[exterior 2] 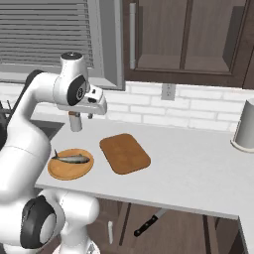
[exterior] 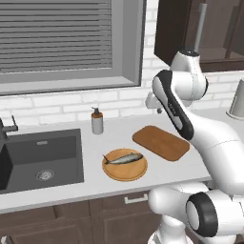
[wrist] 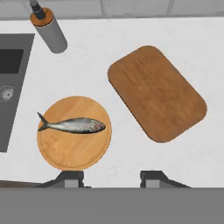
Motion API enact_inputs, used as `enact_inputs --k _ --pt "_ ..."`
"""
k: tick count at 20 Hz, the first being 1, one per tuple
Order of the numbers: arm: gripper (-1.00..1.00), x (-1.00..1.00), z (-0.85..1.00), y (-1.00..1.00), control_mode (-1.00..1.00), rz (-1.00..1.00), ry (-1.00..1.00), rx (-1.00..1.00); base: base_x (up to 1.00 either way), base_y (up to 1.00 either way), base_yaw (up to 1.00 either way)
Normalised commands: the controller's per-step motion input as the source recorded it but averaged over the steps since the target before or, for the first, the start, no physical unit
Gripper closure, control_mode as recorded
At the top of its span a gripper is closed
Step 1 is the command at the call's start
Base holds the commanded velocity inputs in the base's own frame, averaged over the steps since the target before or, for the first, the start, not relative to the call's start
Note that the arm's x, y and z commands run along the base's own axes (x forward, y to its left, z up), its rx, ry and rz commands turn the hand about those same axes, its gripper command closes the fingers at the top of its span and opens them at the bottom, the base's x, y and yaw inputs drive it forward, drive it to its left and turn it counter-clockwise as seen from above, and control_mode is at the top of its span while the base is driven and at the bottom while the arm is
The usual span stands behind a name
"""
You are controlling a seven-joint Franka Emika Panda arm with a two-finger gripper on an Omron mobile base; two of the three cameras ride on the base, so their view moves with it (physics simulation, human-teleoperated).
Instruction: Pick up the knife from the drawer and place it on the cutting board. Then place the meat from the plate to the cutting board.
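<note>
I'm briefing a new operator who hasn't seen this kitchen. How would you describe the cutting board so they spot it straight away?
Start at the dark sink set into the white counter under the window. Moving away from it you pass a round tan plate holding a small fish; the cutting board lies just beyond. It is the flat brown wooden rectangle with rounded corners, bare, unlike the round plate.

On the counter [exterior: 119, 133] the fish [exterior: 123, 158] lies on the plate [exterior: 125, 166], the cutting board [exterior: 161, 142] is just right of the plate, the sink [exterior: 40, 159] is left, and a soap bottle [exterior: 97, 121] stands farther back.
</note>
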Motion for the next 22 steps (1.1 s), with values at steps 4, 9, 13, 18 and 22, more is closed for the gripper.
enact_inputs --k 4,9,13,18,22 --pt "-1.00 -0.52 0.00 0.00 -1.00 0.00 -0.04 0.00 0.00 0.00 0.00" --pt "-1.00 -1.00 -0.21 0.00 -1.00 0.00 -0.09 -0.01 0.00 0.00 0.00" --pt "-1.00 -0.98 -0.35 0.00 -1.00 -0.03 -0.14 0.00 0.00 0.00 0.00" --pt "-1.00 -0.74 -0.16 0.00 -1.00 -0.04 -0.11 -0.01 0.00 0.00 0.00" --pt "-1.00 -0.54 0.00 0.06 -1.00 -0.05 -0.13 -0.01 0.00 0.00 0.00"
